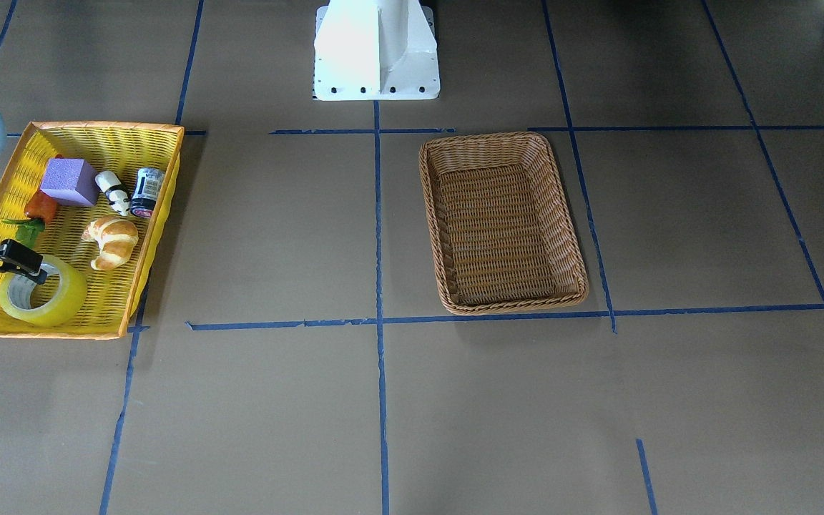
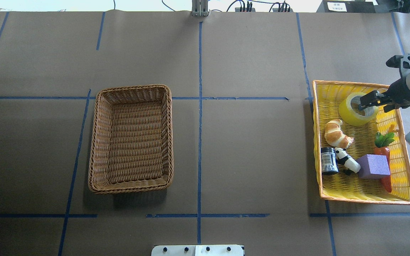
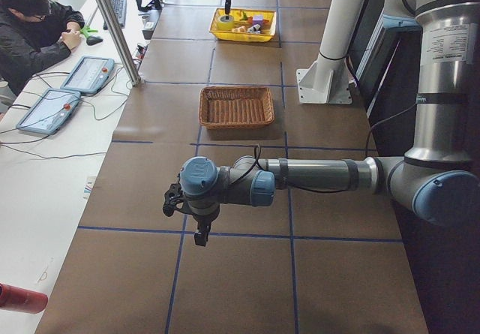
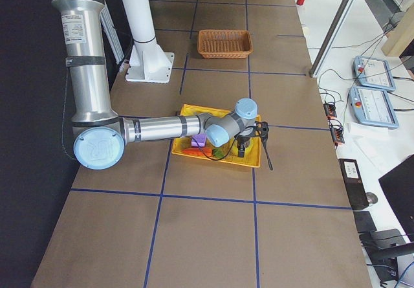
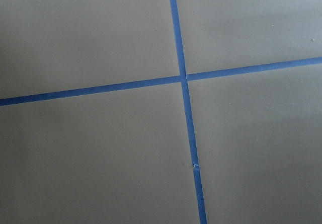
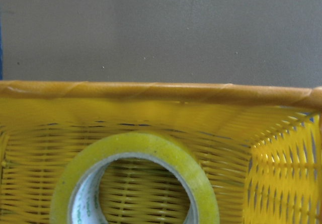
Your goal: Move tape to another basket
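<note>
1. The tape is seen lying flat, hole upward, in the yellow tray. In the overhead view it lies at the tray's 12 o'clock end, with a croissant toward its 7 o'clock. With the hole facing up, the roll's wall can be reached from above.

2. The right gripper is held just over the roll, reaching in from 3 o'clock. Its fingers appear spread, and nothing is judged to be pinched yet. One finger seems to be placed over the hole and one outside, probably so that the wall can be clamped between them. In the right wrist view the ring is seen from above at a slant and no finger is seen against it.

3. The basket is set well apart, toward 9 o'clock of the tray, and nothing is seen in it. The transfer is therefore judged not yet begun.

4. The left gripper is parked over bare table, away from both containers, presumably to keep the path free. Whether it is spread or closed cannot be told.
</note>
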Tool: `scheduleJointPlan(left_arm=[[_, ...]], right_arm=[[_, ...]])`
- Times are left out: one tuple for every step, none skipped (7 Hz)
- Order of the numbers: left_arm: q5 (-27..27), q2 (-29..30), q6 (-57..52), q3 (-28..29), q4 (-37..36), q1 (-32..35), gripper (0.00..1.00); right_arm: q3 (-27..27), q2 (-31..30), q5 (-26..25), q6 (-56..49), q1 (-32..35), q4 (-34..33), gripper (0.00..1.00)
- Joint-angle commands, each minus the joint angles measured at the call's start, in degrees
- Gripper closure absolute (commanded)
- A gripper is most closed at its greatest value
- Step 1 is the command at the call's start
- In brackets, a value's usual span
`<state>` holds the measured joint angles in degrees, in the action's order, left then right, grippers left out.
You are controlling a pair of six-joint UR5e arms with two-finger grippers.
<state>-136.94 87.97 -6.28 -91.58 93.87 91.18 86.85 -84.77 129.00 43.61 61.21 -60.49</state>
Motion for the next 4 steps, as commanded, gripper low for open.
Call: scheduleJointPlan(left_arm=[[0.0,0.0,0.0,0.1,0.0,0.0,0.00],[-0.1,0.0,0.0,0.0,0.0,0.0,0.00],[-0.1,0.0,0.0,0.1,0.0,0.0,0.00],[-0.1,-0.1,0.0,0.1,0.0,0.0,0.00]], right_arm=[[-0.3,0.0,-0.9,0.2,-0.9,-0.1,0.00],[-1.1,0.0,-0.9,0.2,-0.9,-0.1,0.00],[-2.0,0.5,-0.9,0.2,-0.9,-0.1,0.02],[-2.3,0.5,-0.9,0.2,-0.9,-0.1,0.05]])
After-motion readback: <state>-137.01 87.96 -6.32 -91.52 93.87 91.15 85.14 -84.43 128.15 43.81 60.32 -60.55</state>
